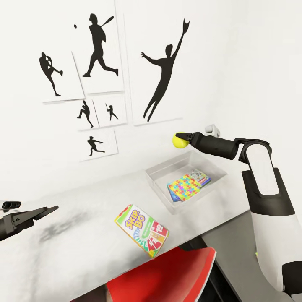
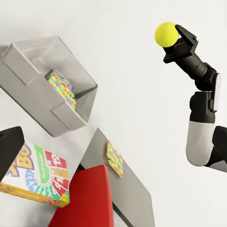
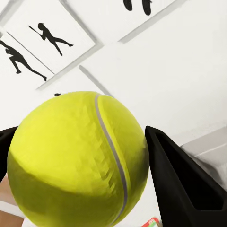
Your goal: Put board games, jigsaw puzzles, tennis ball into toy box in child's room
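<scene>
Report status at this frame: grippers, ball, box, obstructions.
Right gripper shut on tennis ball, raised above toy box. Left gripper open, empty. Nothing in the way.

Wall: white, hung with black baseball-player silhouette prints (image 1: 99,47) from the left to the centre.
Chair: red seat (image 1: 161,277) at the near edge.
Light: even, apparently without strong shadows.

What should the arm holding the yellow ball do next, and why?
Probably lower the ball toward the toy box and let go. The right gripper holds the tennis ball in the air above the box's far edge, and the box already holds a jigsaw puzzle with room beside it.
</scene>
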